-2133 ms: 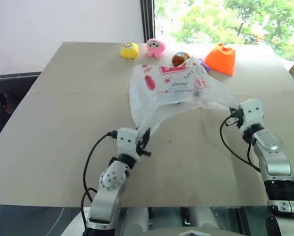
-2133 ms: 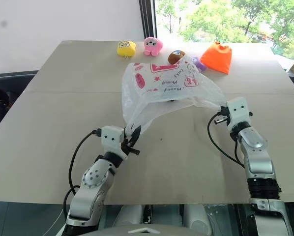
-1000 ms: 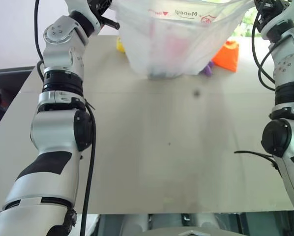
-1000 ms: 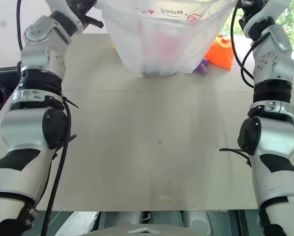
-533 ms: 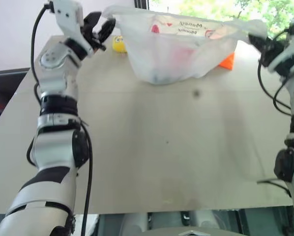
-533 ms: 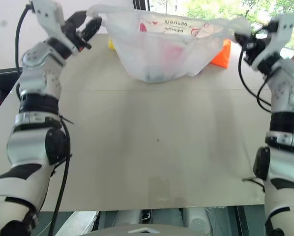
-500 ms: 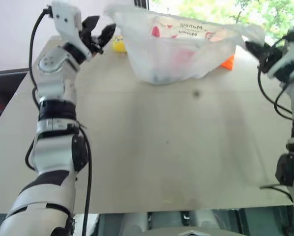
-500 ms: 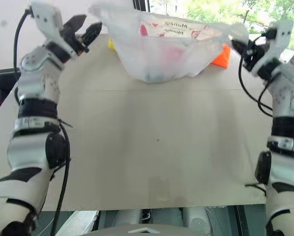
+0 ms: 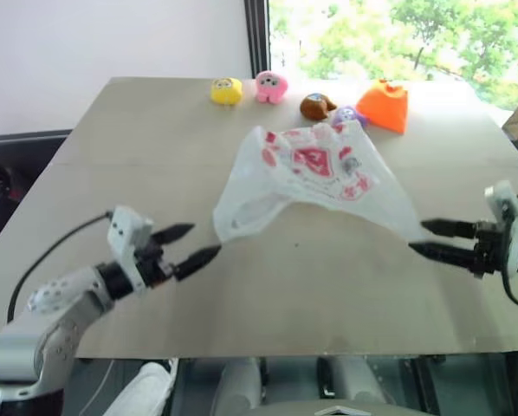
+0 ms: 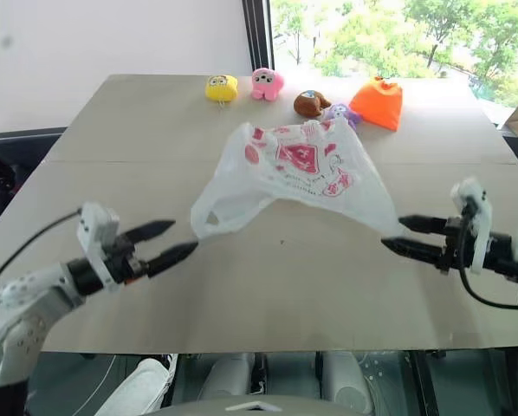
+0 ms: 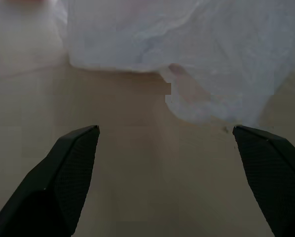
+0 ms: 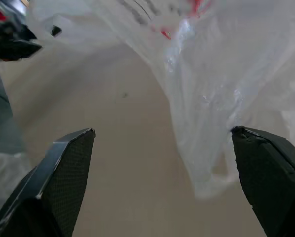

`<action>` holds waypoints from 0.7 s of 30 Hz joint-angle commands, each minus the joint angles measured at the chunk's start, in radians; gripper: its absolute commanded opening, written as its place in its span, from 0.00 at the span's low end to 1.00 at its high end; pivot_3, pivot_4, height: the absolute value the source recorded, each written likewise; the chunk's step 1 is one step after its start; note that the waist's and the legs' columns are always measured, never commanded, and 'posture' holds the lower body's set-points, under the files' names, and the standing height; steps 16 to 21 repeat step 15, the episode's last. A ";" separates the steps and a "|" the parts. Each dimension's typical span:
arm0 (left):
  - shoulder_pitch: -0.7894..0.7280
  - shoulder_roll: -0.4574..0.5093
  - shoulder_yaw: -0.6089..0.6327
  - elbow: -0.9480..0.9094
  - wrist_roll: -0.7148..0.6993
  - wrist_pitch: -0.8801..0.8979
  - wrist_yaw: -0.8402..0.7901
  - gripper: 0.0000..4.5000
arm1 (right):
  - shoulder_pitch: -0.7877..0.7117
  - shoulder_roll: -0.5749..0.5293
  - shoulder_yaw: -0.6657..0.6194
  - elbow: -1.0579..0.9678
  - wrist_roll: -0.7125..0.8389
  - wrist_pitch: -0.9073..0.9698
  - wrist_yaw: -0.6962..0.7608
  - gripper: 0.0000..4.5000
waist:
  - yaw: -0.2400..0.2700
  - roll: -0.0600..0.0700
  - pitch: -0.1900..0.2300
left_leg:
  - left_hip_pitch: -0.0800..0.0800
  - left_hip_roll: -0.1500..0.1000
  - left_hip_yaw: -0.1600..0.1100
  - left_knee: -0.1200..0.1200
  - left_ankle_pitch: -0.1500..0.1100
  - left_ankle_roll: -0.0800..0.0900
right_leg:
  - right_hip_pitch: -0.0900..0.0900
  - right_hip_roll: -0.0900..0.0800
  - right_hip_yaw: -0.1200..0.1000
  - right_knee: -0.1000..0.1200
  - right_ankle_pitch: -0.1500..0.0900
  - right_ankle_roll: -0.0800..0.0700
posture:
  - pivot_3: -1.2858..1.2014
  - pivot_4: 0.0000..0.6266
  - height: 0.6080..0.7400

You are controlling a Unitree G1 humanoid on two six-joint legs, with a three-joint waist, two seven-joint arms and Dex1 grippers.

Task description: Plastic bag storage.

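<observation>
Both the left hand [image 9: 185, 243] and the right hand [image 9: 432, 237] are now wide open and empty; the plastic bag [image 9: 315, 178], released, seems to settle on the table [image 9: 155, 130].

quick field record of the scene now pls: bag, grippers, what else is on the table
bag: plastic bag lies spread on the table, mid-table, not held
left gripper: open, near the bag's left handle, apart from it
right gripper: open, at the bag's right corner
far edge: yellow toy, pink toy, brown toy, purple toy, orange pouch
</observation>
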 commanded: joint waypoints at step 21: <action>0.260 -0.256 -0.106 0.132 0.358 -0.601 0.108 1.00 | 0.173 0.341 -0.020 0.486 -0.354 -1.043 0.044 0.99 | 0.010 -0.001 -0.005 | 0.000 0.000 0.005 -0.003 -0.001 0.004 | -0.002 0.001 0.006 -0.002 0.000 -0.002 | 0.52 0.24 1.00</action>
